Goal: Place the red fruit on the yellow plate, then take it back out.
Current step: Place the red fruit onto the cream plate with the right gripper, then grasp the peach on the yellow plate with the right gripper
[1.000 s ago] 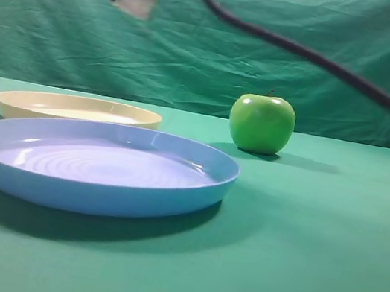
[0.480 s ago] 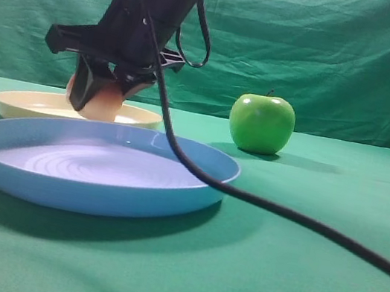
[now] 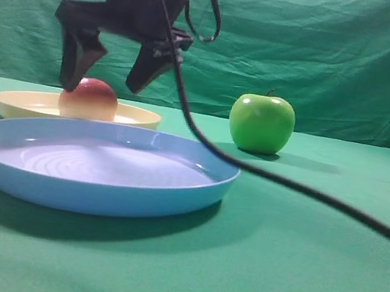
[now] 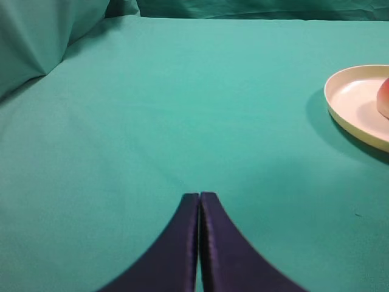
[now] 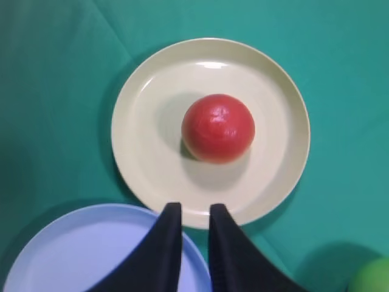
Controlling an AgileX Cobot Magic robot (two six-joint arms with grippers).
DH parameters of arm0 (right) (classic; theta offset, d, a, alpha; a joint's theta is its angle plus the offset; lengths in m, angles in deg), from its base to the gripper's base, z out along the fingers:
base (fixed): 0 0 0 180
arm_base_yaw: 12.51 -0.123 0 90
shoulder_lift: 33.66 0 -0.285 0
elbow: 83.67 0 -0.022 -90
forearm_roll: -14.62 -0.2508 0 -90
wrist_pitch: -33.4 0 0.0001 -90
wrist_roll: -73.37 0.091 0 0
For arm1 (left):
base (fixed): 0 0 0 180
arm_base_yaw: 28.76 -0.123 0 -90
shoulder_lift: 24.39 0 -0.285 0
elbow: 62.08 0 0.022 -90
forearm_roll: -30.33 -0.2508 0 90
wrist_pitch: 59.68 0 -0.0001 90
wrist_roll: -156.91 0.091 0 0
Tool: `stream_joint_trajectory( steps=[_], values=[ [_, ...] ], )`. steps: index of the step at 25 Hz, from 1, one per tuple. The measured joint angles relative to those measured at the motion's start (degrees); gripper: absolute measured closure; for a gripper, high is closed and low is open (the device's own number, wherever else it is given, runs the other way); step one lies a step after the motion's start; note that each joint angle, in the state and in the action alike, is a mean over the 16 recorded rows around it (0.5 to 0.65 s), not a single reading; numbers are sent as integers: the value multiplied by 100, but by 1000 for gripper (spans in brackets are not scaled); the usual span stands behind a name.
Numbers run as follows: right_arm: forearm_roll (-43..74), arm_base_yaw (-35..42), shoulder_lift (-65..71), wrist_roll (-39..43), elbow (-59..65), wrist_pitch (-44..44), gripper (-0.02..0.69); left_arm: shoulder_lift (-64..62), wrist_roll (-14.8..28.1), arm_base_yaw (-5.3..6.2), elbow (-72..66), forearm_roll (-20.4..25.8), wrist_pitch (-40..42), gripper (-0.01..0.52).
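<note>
Red fruit (image 5: 218, 128) sits near the centre of the yellow plate (image 5: 273, 91), resting on the plate's floor and free of any grip. Right gripper (image 3: 109, 74) hangs directly above it; in the exterior view its jaws stand apart and straddle the space over the fruit without touching it, while the wrist view shows only a narrow gap between the tips, so the exact width cannot be told. Nothing is held. Left gripper (image 4: 199, 204) hovers over bare green counter (image 4: 152, 103) with jaws pressed together and empty, the yellow plate off to its side. Blue plate (image 3: 100, 167) lies just beside the yellow one; green apple (image 3: 261, 124) stands well apart.
</note>
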Motion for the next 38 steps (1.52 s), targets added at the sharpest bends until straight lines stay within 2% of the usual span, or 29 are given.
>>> stream_joint_trajectory(
  steps=[5,9,26,38],
  values=[
    [161,0,-660,534,-147,-770,602,0,0,0,0,0,0,514],
    [291,0,-1144,912,-148,-1073,658,0,0,0,0,0,0,514],
    [1000,0,-3123,2132,574,-1285,665,0,-6,0,0,0,0,514],
    [1546,0,-4194,2347,1128,-1259,665,0,-11,0,0,0,0,514]
  ],
)
